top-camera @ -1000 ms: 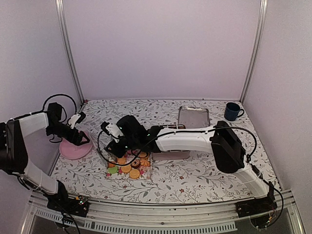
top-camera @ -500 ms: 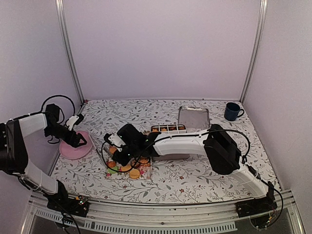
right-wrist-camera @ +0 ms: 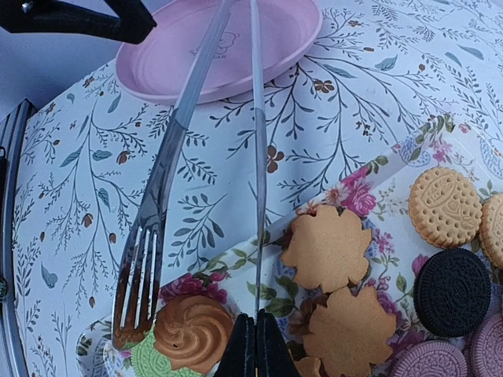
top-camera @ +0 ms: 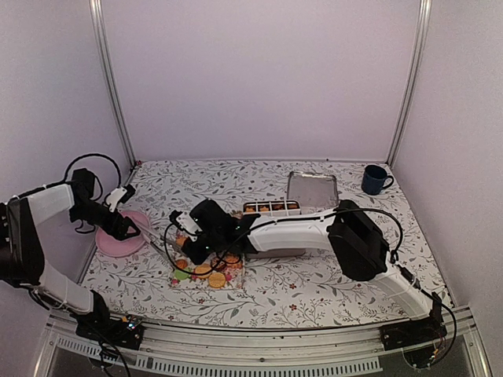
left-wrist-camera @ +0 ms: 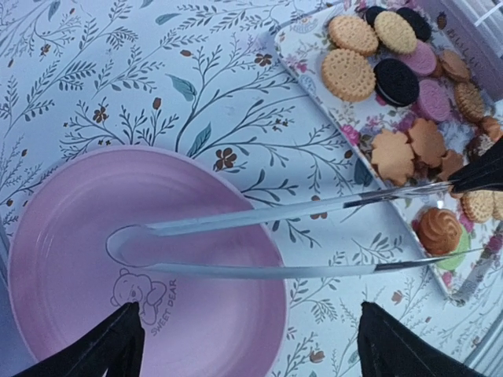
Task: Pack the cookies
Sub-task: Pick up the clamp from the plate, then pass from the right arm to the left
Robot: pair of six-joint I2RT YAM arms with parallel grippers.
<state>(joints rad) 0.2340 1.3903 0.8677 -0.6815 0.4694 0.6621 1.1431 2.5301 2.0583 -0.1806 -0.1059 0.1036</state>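
Right wrist view: the right gripper (right-wrist-camera: pixel 250 344) is clenched on one arm of the tongs (right-wrist-camera: pixel 167 171), probably to lift them toward the left gripper. The left gripper (left-wrist-camera: pixel 247 330) hangs released above the plate (left-wrist-camera: pixel 71 236).

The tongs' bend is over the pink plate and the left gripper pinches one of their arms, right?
No: it is the right gripper that pinches one arm of the tongs, as the right wrist view shows. The bend is over the pink plate.
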